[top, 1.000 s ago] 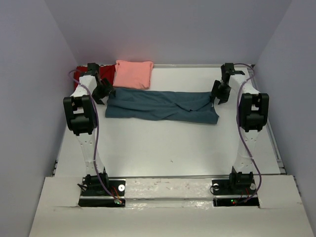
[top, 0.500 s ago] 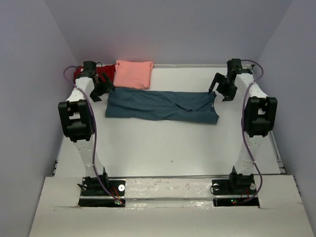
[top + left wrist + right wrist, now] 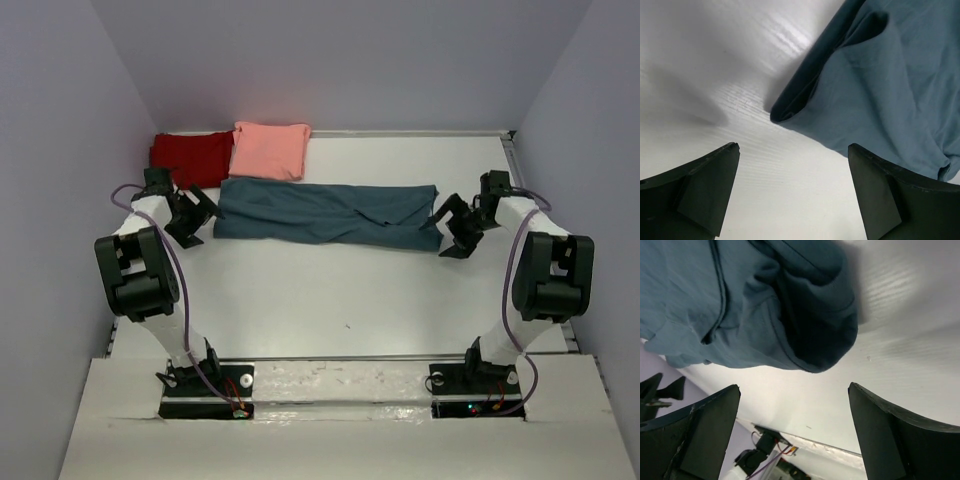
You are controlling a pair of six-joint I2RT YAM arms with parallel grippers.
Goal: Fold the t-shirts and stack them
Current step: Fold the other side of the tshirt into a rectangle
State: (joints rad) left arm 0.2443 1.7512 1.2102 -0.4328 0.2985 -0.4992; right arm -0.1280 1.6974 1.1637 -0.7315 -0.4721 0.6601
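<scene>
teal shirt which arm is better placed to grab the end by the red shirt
Left: the left gripper is open right beside that end of the teal shirt; the right gripper is at the opposite end.

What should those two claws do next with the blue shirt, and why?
Probably drop down and pinch the blue shirt at both ends: the left gripper and right gripper hang open just beside its ends, holding nothing yet.

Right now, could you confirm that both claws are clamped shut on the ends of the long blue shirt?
Not quite: the wrist views show the left claw and right claw open and empty, each just short of an end of the blue shirt.
</scene>
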